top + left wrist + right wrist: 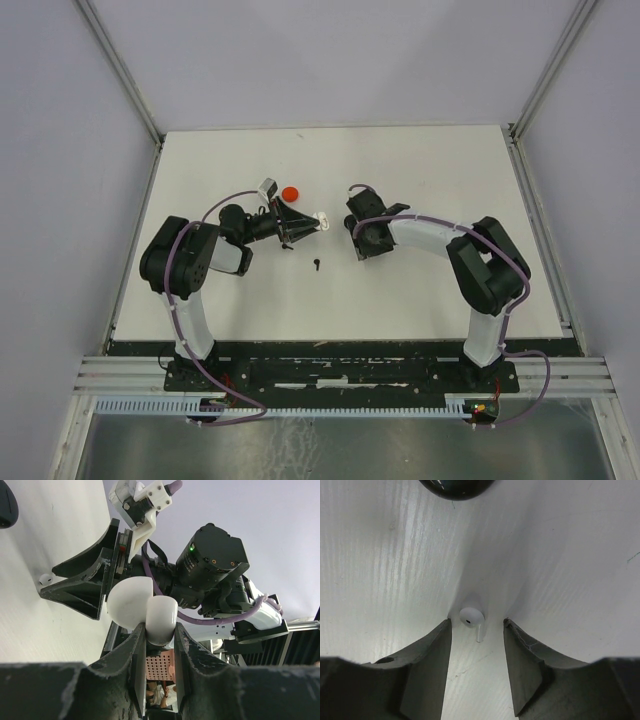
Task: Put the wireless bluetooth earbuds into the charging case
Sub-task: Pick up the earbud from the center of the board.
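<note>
My left gripper (160,637) is shut on the white charging case (161,619). It holds the case off the table with the rounded lid (129,602) swung open. In the top view the case (321,218) is a small white shape at the left gripper's (300,224) tip. One white earbud (471,617) lies on the table, stem toward the camera. My right gripper (476,625) is open and its fingertips stand on either side of the earbud without touching it. From the left wrist view that same earbud (46,579) lies at the tips of the right gripper (47,582). A black earbud (316,265) lies alone nearer the arm bases.
A red disc (291,193) lies on the white table (200,290) behind the left gripper. A dark rounded object (455,486) sits just beyond the white earbud, and the left wrist view shows a dark rounded object (6,507) too. White walls enclose the table on three sides.
</note>
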Controlling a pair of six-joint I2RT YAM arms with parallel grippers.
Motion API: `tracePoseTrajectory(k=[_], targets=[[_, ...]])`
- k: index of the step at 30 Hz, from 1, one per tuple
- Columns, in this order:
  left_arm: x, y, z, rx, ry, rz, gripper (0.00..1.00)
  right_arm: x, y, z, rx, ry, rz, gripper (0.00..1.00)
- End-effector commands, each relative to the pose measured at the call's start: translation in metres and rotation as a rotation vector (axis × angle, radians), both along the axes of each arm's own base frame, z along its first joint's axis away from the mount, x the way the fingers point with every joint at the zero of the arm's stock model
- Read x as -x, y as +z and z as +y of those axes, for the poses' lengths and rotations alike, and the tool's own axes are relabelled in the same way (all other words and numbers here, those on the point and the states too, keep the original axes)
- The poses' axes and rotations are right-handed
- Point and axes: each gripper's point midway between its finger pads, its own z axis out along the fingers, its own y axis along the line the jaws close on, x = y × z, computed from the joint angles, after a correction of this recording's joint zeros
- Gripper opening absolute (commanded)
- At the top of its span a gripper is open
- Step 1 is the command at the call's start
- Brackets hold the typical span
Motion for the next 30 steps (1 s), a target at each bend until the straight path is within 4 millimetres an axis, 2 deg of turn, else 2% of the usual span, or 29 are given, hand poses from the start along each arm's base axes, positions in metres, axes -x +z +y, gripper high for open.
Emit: tracePoseTrajectory(k=[1,11,16,30], targets=[[0.0033,0.0054,0.0017,0.013,-0.012,-0.064,0.03,-0.0083,-0.0034,0.0033,-0.017,-0.038,0.002,0.52],[0.0022,0.006,0.0015,0.014,-0.012,-0.064,0.03,-0.0112,-0.009,-0.0023,-0.032,-0.067,0.022,0.46],[0.0022,0.0063,0.0011,0.015,-0.015,-0.065,0.03,-0.0122,-0.0104,-0.0016,-0.04,-0.069,0.037,0.38],[0.0025,0.0053,0.002,0.015,-0.012,-0.063,0.03,-0.0061,-0.01,-0.0023,-0.038,-0.059,0.066,0.34]])
